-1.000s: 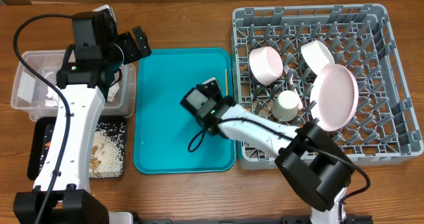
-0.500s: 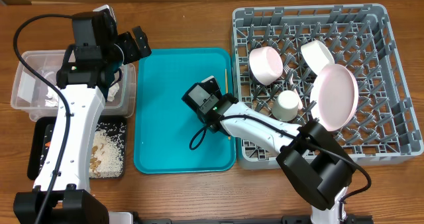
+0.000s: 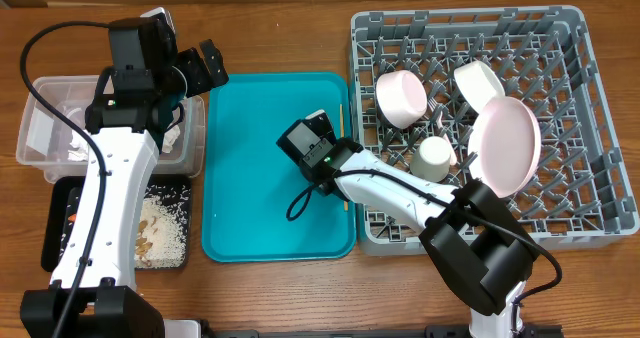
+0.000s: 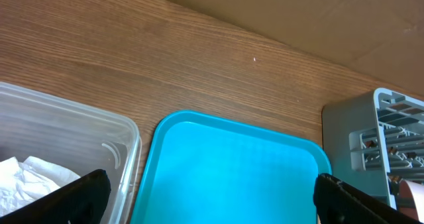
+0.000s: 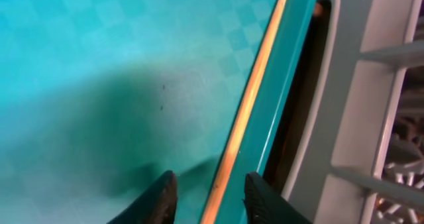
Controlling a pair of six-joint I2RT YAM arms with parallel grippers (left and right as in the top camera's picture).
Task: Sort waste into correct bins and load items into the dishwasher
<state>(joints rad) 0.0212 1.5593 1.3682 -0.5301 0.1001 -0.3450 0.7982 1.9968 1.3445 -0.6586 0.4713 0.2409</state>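
Napkins of crumpled white paper (image 4: 26, 181) lie in the clear rectangular plastic tub (image 3: 40, 88) at far left, pale crumbly scraps (image 3: 160, 228) fill the shallow black tray (image 3: 60, 193) beside it, and the left gripper (image 3: 203, 68) hangs at the flat teal tray (image 3: 250, 198)'s corner, jaws spread wide and empty. Along that tray's right rim lies the thin wooden stick (image 5: 248, 105); the right gripper (image 5: 211, 197) sits low over it, jaws partly apart, straddling without pinching. The square grey plastic dish rack (image 3: 590, 98) alongside holds a round pale pink plate (image 3: 505, 143), small bowls (image 3: 402, 96) and a white cup (image 3: 433, 158).
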